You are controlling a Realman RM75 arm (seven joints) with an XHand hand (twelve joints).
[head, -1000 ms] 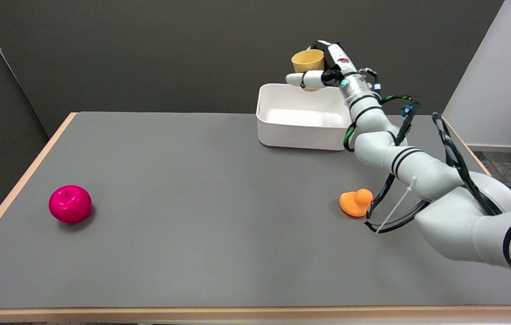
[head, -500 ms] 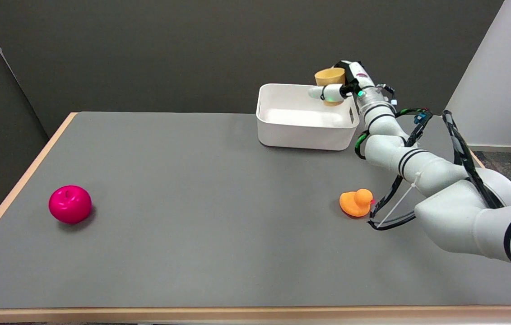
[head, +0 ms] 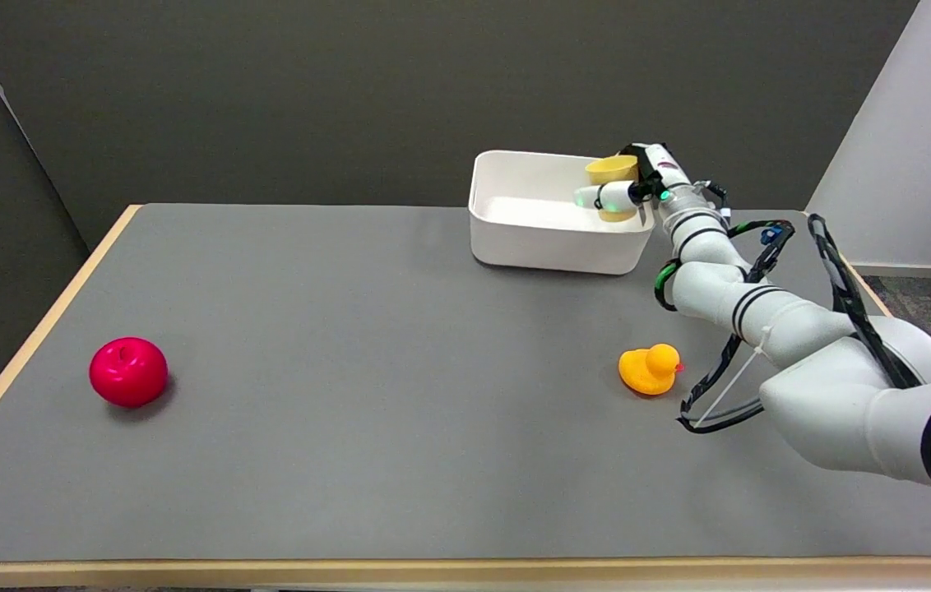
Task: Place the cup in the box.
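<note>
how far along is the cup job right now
Done: the small yellow plastic cup is lifted and sits low inside the white rectangular plastic box, at its right end. In hand: the right hand grips it upright. Left: letting go and withdrawing.

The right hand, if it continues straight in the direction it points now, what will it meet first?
Probably the box: the right hand, gripping the cup, points left over the box's right end. Its inner floor or far wall seems first; depth is unclear.

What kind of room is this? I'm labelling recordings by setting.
Likely a robotics lab or test room: a bare grey table against plain dark walls, toy props only (red apple, orange duck), and a cabled robot arm whose right hand holds a yellow cup in a white box.
</note>
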